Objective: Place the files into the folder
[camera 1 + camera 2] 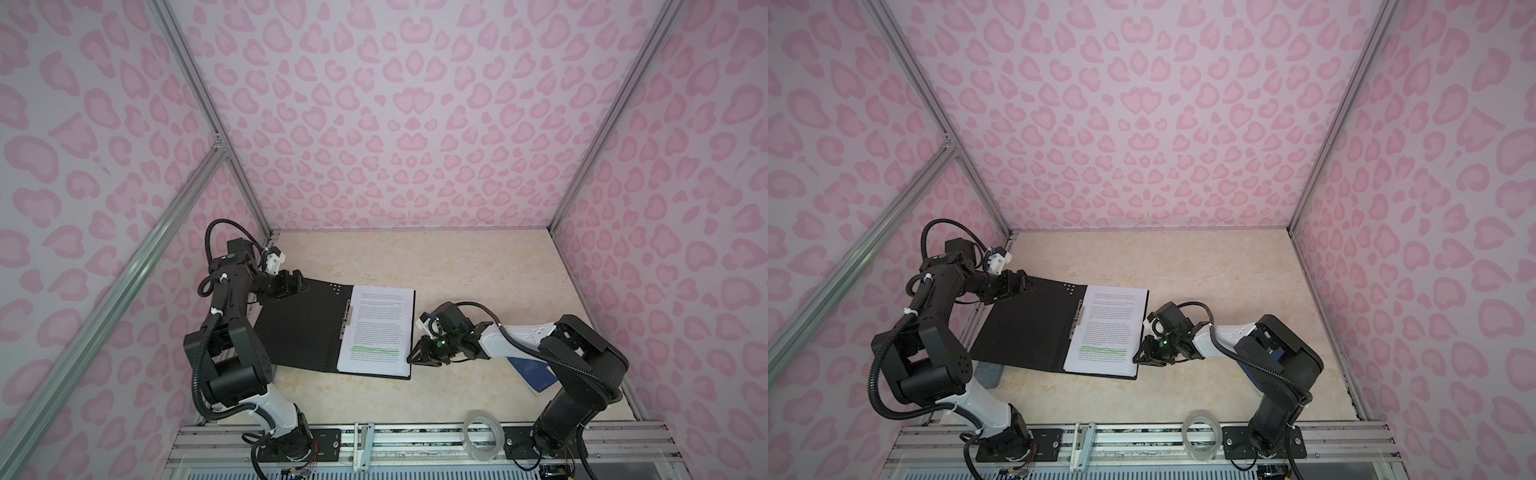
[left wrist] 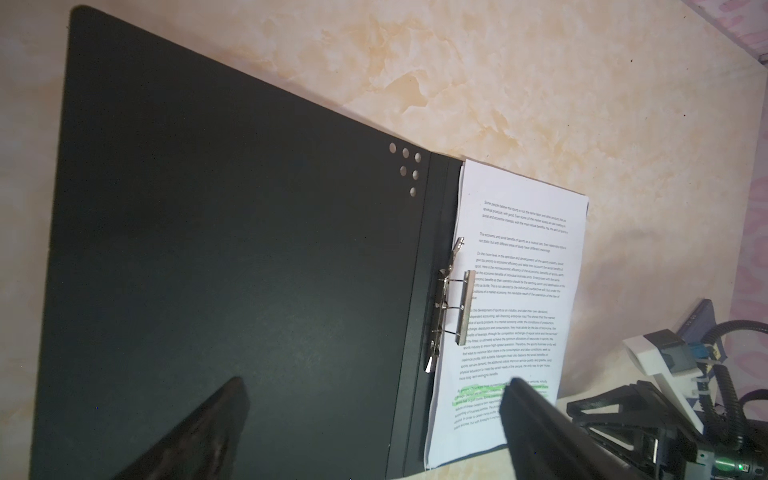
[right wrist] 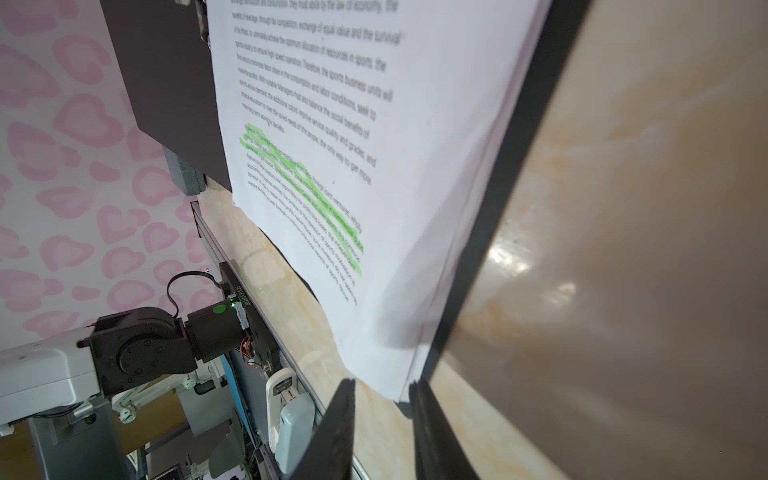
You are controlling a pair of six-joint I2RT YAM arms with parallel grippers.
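Note:
The folder [image 1: 299, 328] [image 1: 1025, 328] lies open and flat, black inside up, with a metal clip [image 2: 453, 307] at its spine. The files [image 1: 378, 328] [image 1: 1108, 328], white printed sheets with green highlighted lines, rest stacked on its right half. My left gripper [image 1: 297, 282] [image 2: 376, 382] hovers open over the folder's far left corner, holding nothing. My right gripper [image 1: 409, 359] [image 3: 382, 384] sits low at the near right corner of the files [image 3: 332, 145]. Its fingers are slightly parted, and the corner of the files and folder shows between them.
A dark blue booklet [image 1: 532, 372] lies under the right arm near the right wall. A clear tape roll [image 1: 482, 434] stands on the front rail. A small grey block [image 1: 988, 374] sits under the folder's near left corner. Pink patterned walls enclose the table.

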